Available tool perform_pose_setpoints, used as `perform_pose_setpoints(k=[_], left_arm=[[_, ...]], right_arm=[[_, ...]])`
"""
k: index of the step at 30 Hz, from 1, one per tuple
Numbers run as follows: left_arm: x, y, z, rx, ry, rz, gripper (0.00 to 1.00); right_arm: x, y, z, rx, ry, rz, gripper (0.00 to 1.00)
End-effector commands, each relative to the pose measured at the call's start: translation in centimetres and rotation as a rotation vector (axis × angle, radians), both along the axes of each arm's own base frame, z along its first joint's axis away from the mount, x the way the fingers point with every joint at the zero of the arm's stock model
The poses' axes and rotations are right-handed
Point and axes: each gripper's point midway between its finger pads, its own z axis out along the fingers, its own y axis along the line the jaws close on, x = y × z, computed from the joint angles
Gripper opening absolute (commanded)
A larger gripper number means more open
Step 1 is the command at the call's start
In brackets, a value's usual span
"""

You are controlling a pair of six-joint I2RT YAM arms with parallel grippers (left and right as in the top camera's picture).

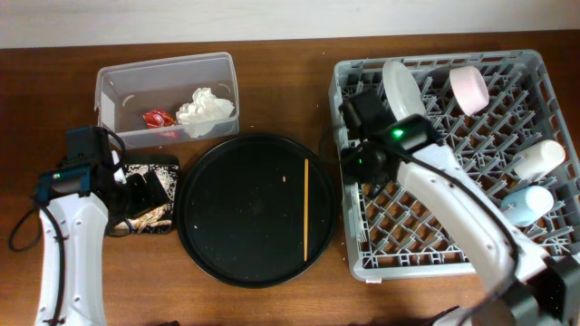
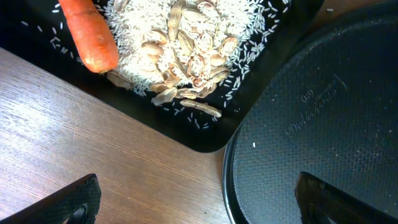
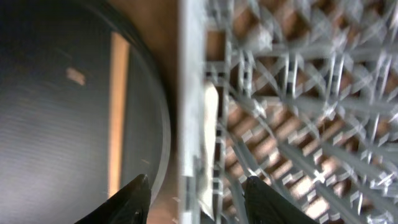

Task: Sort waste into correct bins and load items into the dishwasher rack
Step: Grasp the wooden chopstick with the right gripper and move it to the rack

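My left gripper (image 1: pixel 148 192) (image 2: pixel 205 208) is open and empty, hovering over the corner of the shallow black tray (image 1: pixel 168 165) (image 2: pixel 205 138). That tray holds an orange carrot piece (image 2: pixel 90 34), white rice and beige food scraps (image 2: pixel 186 56). The clear tub (image 1: pixel 118 86) holds a red wrapper (image 1: pixel 159 119) and a white napkin (image 1: pixel 205 109). My right gripper (image 1: pixel 351 170) (image 3: pixel 199 202) is open, straddling the left wall of the grey rack (image 1: pixel 435 258) (image 3: pixel 189 93). A pale flat piece (image 3: pixel 210 121) lies just inside that wall; I cannot tell what it is. The rack holds a plate (image 1: pixel 399 89), pink bowl (image 1: pixel 469 88), white cup (image 1: pixel 538 158) and blue cup (image 1: pixel 526 205).
A big round black tray (image 1: pixel 245 226) (image 2: pixel 323 112) (image 3: pixel 50 124) lies between the black tray and the rack. One wooden chopstick (image 1: pixel 306 208) (image 3: pixel 117 112) lies on its right side, close to the rack wall. Brown wooden table all round.
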Motion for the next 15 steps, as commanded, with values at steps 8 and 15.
perform_pose_setpoints(k=[8,15], left_arm=[[0.0,0.0,0.5,-0.003,-0.014,0.011,0.99],[0.0,0.0,0.5,-0.003,-0.014,0.011,0.99]], right_arm=[[-2.5,9.2,-13.5,-0.065,0.289,0.073,0.51],[-3.2,9.6,-16.6,-0.094,0.343,0.085,0.46]])
